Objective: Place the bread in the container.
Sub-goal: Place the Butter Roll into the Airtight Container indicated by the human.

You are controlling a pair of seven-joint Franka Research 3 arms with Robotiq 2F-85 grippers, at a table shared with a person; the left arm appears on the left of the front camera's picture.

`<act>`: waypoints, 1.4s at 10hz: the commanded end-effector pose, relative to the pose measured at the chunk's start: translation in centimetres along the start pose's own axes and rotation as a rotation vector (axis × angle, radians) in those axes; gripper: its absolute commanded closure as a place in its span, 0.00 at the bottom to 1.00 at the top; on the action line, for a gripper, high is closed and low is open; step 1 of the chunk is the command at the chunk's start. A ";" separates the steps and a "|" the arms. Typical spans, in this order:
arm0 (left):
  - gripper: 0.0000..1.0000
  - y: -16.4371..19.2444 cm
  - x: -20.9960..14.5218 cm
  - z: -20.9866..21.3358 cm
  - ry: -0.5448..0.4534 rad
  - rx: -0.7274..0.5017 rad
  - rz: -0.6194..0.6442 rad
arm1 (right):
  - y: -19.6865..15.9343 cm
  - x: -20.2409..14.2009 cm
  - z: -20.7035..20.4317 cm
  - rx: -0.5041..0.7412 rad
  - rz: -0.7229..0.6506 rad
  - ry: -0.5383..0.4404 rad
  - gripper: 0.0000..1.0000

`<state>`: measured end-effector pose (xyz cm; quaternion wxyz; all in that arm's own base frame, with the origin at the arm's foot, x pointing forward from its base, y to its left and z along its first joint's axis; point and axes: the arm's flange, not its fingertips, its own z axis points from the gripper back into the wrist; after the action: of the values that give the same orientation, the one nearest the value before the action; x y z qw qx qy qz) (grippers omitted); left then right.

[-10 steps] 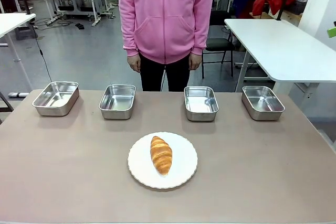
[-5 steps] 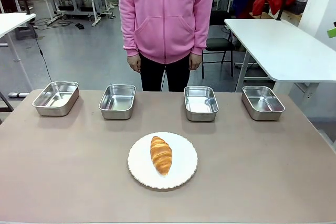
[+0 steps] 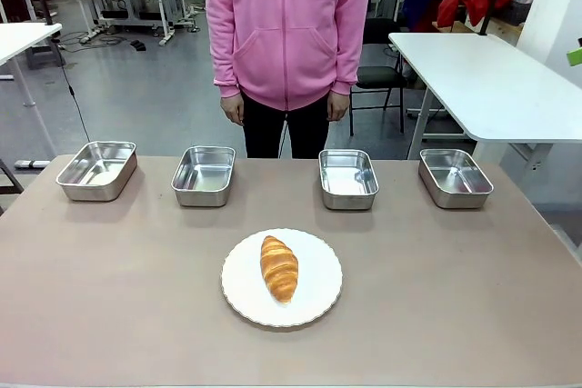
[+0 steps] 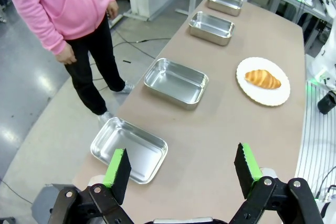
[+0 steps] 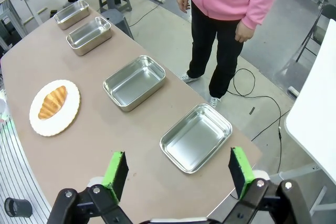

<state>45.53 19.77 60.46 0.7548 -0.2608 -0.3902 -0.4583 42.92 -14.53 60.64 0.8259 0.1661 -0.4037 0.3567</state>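
nothing is done yet. the bread (image 3: 279, 268) lies on the white plate (image 3: 320, 302) in the middle of the table (image 3: 109, 297), well apart from the four steel trays (image 3: 348, 202) in a row at the far side. all four are empty, and it is not clear which one is meant. the left gripper (image 4: 181, 162) and the right gripper (image 5: 178, 167) are wide open and hold nothing. picking up, carrying and dropping are all left.

Near-centre of desk (image 3: 455, 297): plate (image 3: 320, 300), bread (image 3: 279, 268) on it, lengthwise front to back. Behind plate, along far edge, row of four, left to right: container 1 (image 3: 91, 190), container 2 (image 3: 200, 197), container 3 (image 3: 348, 201), container 4 (image 3: 456, 199), all apart. Plate in line with gap between 2 and 3. Behind desk, opposite that gap: person (image 3: 287, 34).
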 end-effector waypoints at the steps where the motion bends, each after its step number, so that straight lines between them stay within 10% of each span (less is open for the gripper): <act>1: 0.00 -0.1 0.1 0.1 -0.002 0.001 -0.004 | 0.1 0.1 0.0 -0.001 0.003 -0.002 0.00; 14: 0.00 -0.1 0.1 0.1 -0.002 0.001 -0.004 | 0.1 0.1 0.0 -0.001 0.003 -0.002 0.00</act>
<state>45.53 19.77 60.46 0.7548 -0.2608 -0.3902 -0.4583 42.92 -14.54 60.63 0.8260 0.1661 -0.4037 0.3566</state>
